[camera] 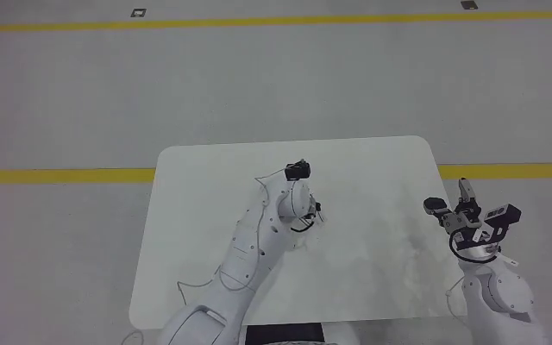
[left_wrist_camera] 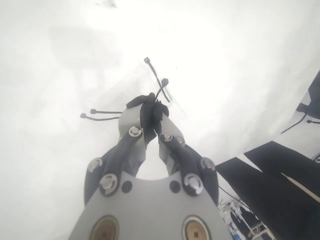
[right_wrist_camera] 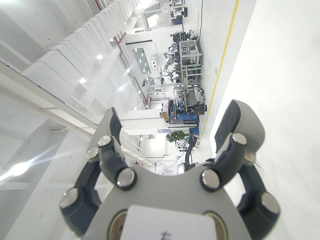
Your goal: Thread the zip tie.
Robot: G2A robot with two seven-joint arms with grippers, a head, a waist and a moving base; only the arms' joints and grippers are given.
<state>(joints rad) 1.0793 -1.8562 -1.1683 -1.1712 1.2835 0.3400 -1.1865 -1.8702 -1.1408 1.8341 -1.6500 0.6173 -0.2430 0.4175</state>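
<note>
Zip tie (left_wrist_camera: 165, 81) is pinched in the clenched fingers of the left gripper (left_wrist_camera: 153, 104), above the middle of the counter (camera: 216, 259), head end sticking out. The right gripper (right_wrist_camera: 173, 116) is held spread and empty at the counter's right edge. The tail is best gripped near its tip and squared to the head slot, with the spare ties (left_wrist_camera: 105, 112) left untouched
</note>
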